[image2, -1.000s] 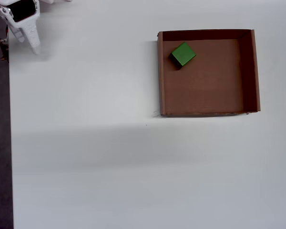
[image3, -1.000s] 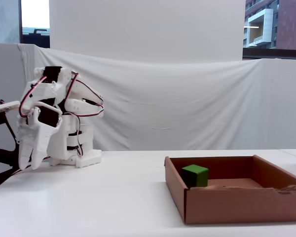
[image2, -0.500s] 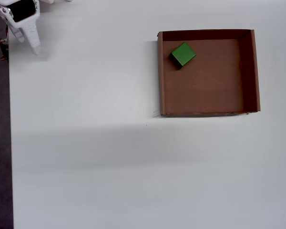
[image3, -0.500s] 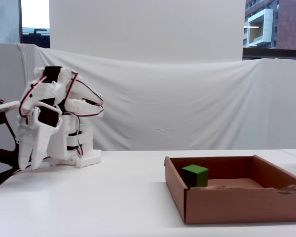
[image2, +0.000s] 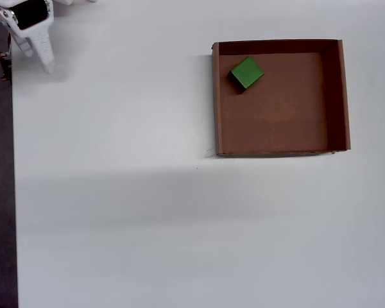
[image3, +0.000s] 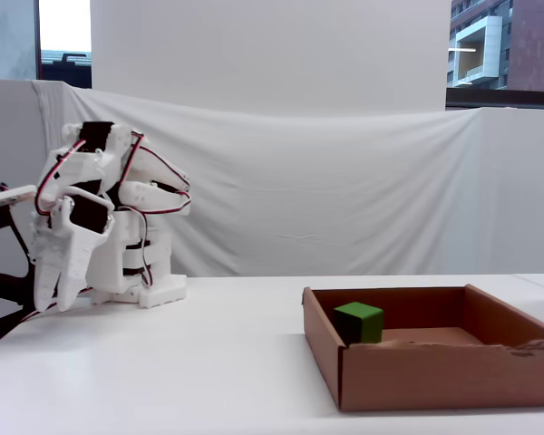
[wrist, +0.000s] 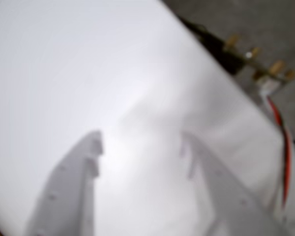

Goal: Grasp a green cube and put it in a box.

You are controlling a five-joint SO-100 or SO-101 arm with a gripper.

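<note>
The white surface (image2: 147, 212) fills nearly all of the overhead view, with a dark strip of floor along its left edge. The folded white arm (image3: 109, 208) stands at the surface's far left corner in the fixed view, red wires looping over its joints. The box (image2: 342, 96), a shallow brown cardboard tray, sits toward the right side of the surface, well apart from the arm. The end effector (image3: 56, 294) hangs pointing down at the surface's left edge, empty; in the blurred wrist view its two white fingers (wrist: 69, 191) appear spread, with bare surface showing between them, so the jaws look apart. The green cube (image2: 247, 72) rests on the box floor in the upper left corner as the overhead view shows it, turned at an angle, near the left wall.
</note>
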